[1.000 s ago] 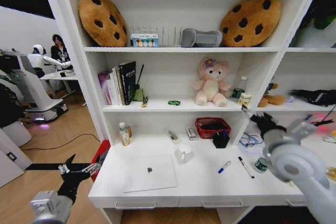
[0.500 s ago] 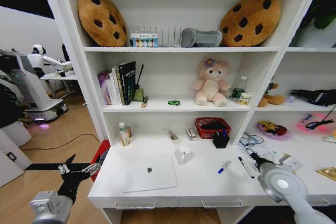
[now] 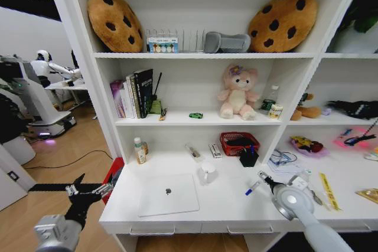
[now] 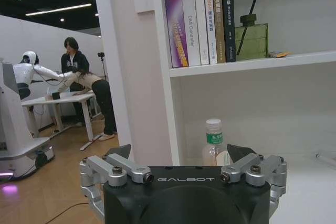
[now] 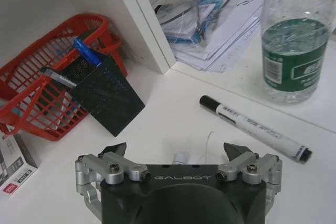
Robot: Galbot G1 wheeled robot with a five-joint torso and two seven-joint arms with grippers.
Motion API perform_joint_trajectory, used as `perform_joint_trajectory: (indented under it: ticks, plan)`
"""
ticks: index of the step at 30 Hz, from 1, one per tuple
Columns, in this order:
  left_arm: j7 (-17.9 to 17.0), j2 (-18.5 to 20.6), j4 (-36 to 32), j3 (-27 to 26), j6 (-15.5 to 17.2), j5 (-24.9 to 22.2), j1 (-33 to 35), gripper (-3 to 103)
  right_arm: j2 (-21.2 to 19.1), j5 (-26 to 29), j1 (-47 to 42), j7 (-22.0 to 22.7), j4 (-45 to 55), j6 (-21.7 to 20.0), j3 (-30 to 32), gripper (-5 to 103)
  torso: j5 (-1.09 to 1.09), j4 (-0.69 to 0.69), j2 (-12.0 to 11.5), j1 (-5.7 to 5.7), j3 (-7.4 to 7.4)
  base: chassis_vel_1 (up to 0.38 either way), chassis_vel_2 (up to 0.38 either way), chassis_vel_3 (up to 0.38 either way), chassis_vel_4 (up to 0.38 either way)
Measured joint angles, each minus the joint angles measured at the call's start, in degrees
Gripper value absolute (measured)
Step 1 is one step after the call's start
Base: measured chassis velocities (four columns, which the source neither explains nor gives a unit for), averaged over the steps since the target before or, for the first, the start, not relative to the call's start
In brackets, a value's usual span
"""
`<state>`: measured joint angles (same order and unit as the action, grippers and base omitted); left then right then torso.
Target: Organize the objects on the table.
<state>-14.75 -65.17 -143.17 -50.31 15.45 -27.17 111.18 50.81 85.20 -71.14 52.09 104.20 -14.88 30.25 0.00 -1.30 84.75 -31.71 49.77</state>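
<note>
Right gripper (image 3: pixel 262 177) is now sitting low over the table (image 3: pixel 230 205), having come down from the raised spot beside the shelf post where it was hanging a second ago; the black pen (image 5: pixel 255 127) and the small clear jar with green label (image 5: pixel 295 39), which were lying in the open then, are now being covered by the arm in the head view. Left gripper (image 3: pixel 88 189) is staying parked off the table's left end, fingers spread wide, exactly as before.

Part of the blue pen (image 3: pixel 252 188) is being cut off under the right gripper in the wrist view, where just a pale tip is peeking out between the fingers (image 5: pixel 116 150). The jar's top is running out of the wrist picture.

Right fingers are standing wide apart and holding nothing. The blue pen is lying on the table directly below and between them, though contact cannot be told. The black pen is lying just ahead of the fingers, slanted, with the jar beyond it. The red basket (image 5: pixel 37 80) and black mesh pen holder (image 5: pixel 107 98) are sitting ahead to the other side. The silver laptop (image 3: pixel 168 194) is lying closed, well apart from either gripper.
</note>
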Motion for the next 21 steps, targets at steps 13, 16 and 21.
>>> perform_joint_trajectory:
  ticks: [13,16,21]
  plan:
    - [0.00,0.00,0.00,0.00,0.00,0.00,0.00,100,0.45,-1.05,4.50,-0.01,-2.56,-1.38,-5.26,90,0.00,0.01,0.00,0.00,0.00,0.000,0.000,0.000,0.000]
    - [0.00,0.00,0.00,0.00,0.00,0.00,0.00,100,0.18,-1.75,4.28,-0.45,-3.32,-1.62,-6.60,90,0.00,0.00,0.00,0.00,0.00,0.000,0.000,0.000,0.000]
    - [0.00,0.00,0.00,0.00,0.00,0.00,0.00,100,0.22,-1.64,6.21,-0.77,-5.42,-1.76,-8.16,90,-0.03,0.01,0.00,0.00,-0.01,0.000,0.000,0.000,0.000]
